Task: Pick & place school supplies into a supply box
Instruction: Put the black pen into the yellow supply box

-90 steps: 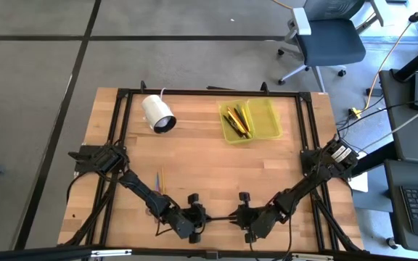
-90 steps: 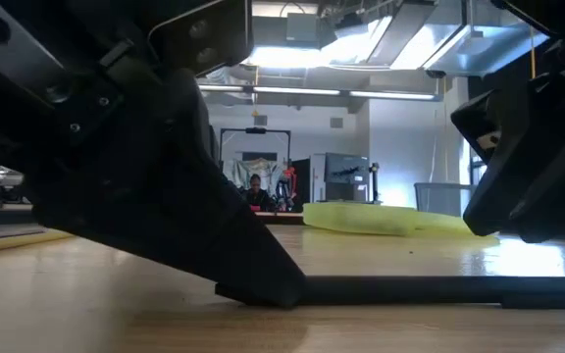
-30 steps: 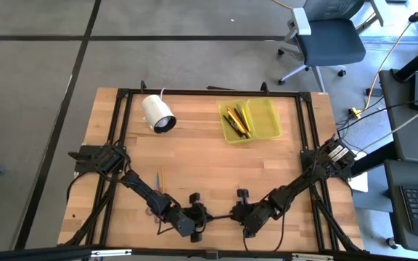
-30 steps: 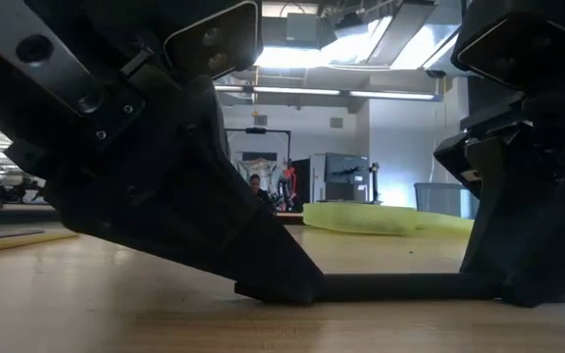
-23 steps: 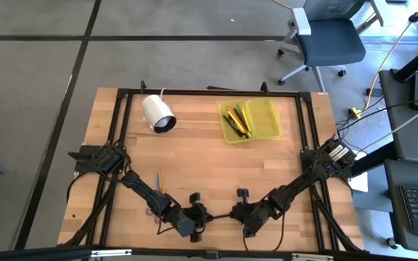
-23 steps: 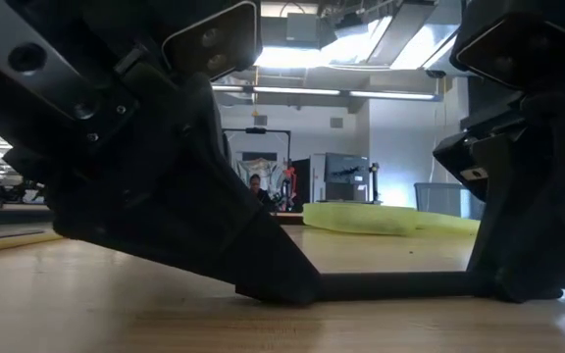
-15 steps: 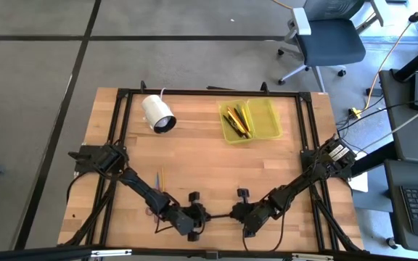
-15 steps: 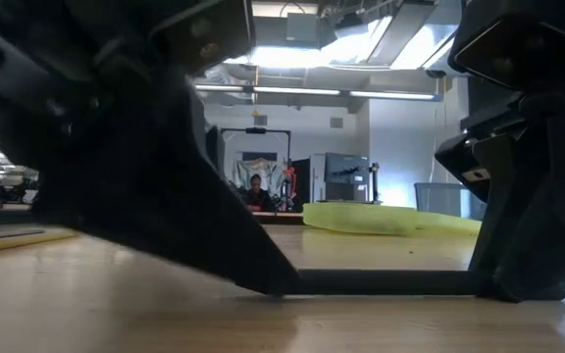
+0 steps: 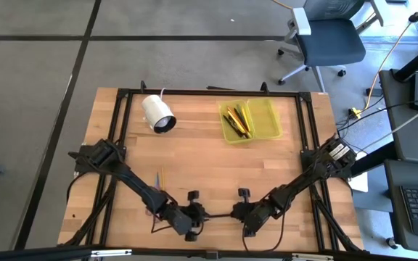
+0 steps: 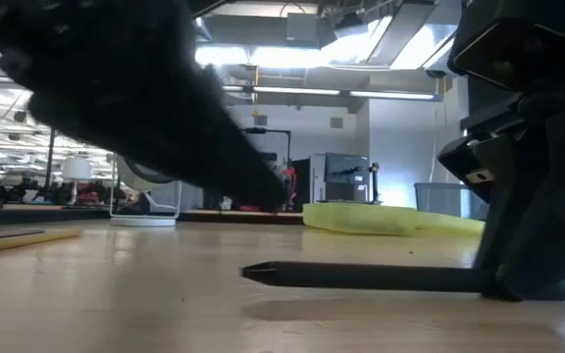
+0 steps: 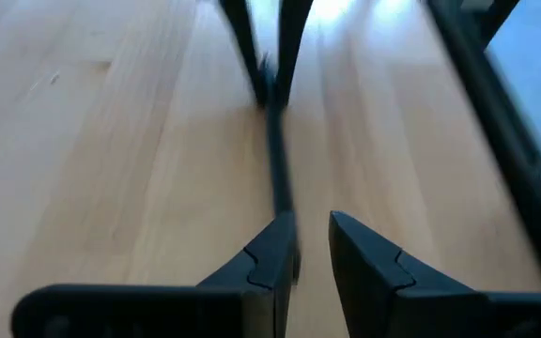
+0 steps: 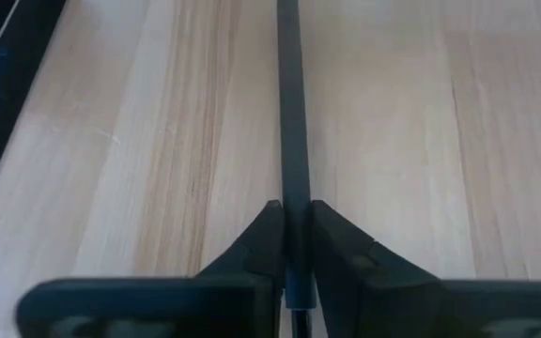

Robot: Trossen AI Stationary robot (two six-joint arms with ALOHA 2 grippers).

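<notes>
We see a counter (image 9: 209, 167) of pale wood, smooth with a soft sheen and fine straight grain. The pen (image 12: 292, 141) looks matt black. The box (image 9: 267, 119) is translucent yellow-green plastic, slightly glossy. The cylinder (image 9: 157, 113) is smooth white plastic. The counter's frame (image 9: 216, 93) looks like matt black metal.

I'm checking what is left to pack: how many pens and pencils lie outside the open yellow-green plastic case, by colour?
Thin black pen, clamped in the right gripper: 1
Thin yellow pencil: 1
Thin bluish pencil: 1
Total: 3
</notes>
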